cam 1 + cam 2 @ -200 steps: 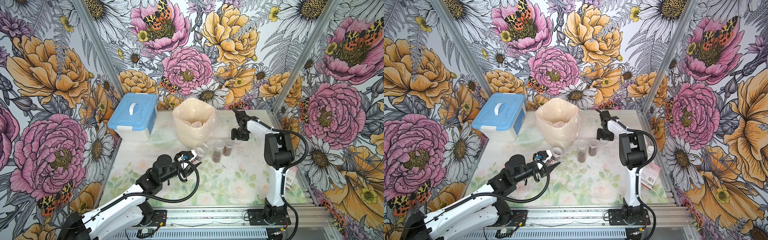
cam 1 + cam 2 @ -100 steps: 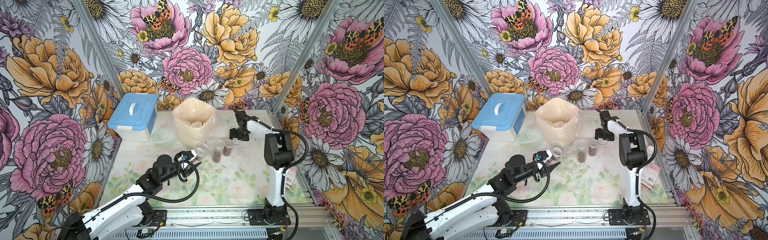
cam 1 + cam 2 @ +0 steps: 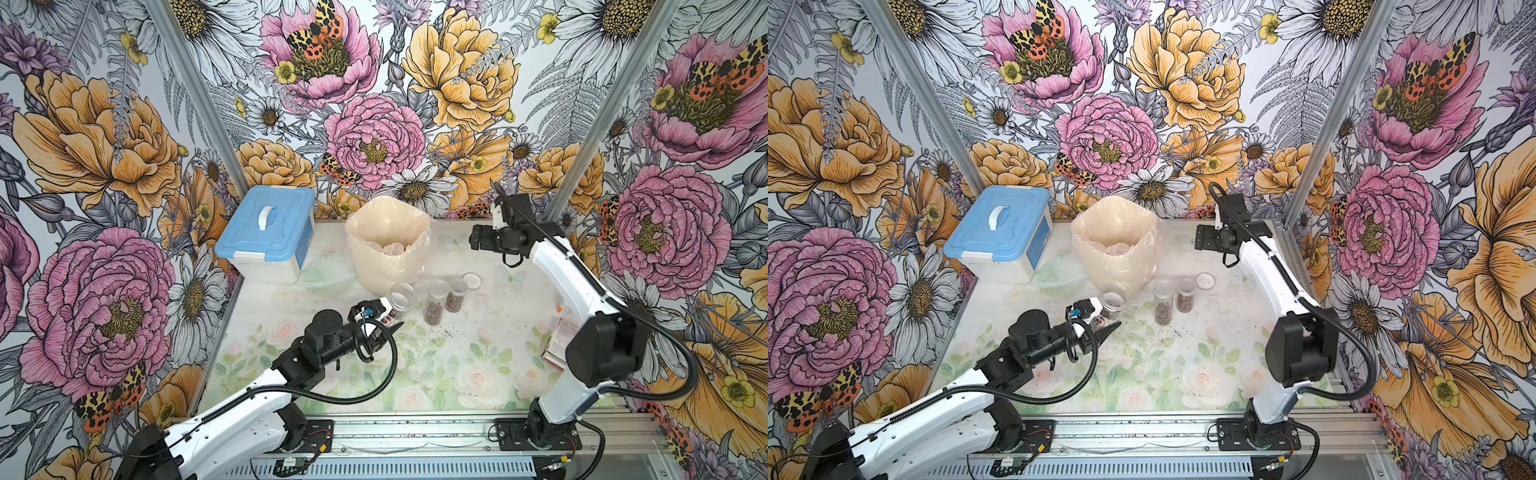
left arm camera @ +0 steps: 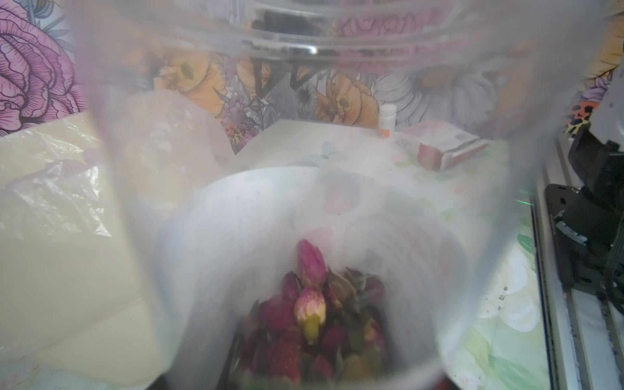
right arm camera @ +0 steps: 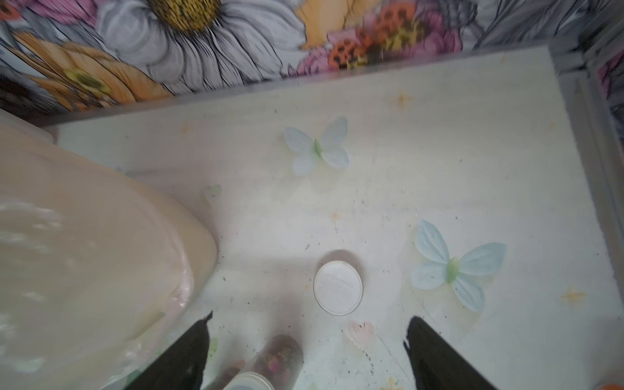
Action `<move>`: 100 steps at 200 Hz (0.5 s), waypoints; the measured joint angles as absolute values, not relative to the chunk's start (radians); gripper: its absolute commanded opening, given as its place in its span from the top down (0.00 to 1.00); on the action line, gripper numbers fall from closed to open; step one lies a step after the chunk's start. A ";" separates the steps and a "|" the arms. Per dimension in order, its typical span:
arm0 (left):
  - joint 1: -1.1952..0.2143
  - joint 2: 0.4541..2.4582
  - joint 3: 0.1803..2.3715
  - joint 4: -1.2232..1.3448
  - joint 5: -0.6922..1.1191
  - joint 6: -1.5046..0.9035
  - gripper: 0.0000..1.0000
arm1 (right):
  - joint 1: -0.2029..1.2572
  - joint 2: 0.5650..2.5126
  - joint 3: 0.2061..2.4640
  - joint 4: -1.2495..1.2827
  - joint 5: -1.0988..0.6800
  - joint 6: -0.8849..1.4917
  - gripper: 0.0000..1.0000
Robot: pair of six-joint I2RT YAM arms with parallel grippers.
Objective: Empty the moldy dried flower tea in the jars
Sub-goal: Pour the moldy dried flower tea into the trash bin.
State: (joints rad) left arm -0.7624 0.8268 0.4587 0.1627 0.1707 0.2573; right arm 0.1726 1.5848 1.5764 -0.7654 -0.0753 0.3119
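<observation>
Two grippers are in view: the left gripper is clamped round an open jar, held tilted just beside the bag-lined bin, with the moldy dried flower tea heaped at its base. The mouth should be carried over the bin's rim before upending. The right gripper, spread wide and empty, hangs above a loose lid; two other jars stand near.

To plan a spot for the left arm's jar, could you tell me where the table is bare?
Bare: the front middle of the table between the arms, and the back right corner behind the lid. Crowded: around the bin and the standing jars.
</observation>
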 measured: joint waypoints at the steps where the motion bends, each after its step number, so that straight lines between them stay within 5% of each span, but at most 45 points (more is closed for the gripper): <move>1: -0.762 0.827 0.459 0.164 0.170 0.256 0.38 | 0.173 1.573 1.571 -0.761 -0.078 0.310 0.09; 52: -0.761 0.851 0.458 0.275 0.171 0.180 0.37 | 0.195 1.208 1.248 -0.495 -0.253 0.282 0.07; 100: -0.761 0.879 0.458 0.371 0.184 0.091 0.37 | 0.215 1.094 1.050 -0.264 -0.507 0.253 0.08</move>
State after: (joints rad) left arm -0.7609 0.8795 0.4580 0.3706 0.1837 0.0914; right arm 0.2146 1.0939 1.0500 -0.2642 -0.5068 0.2531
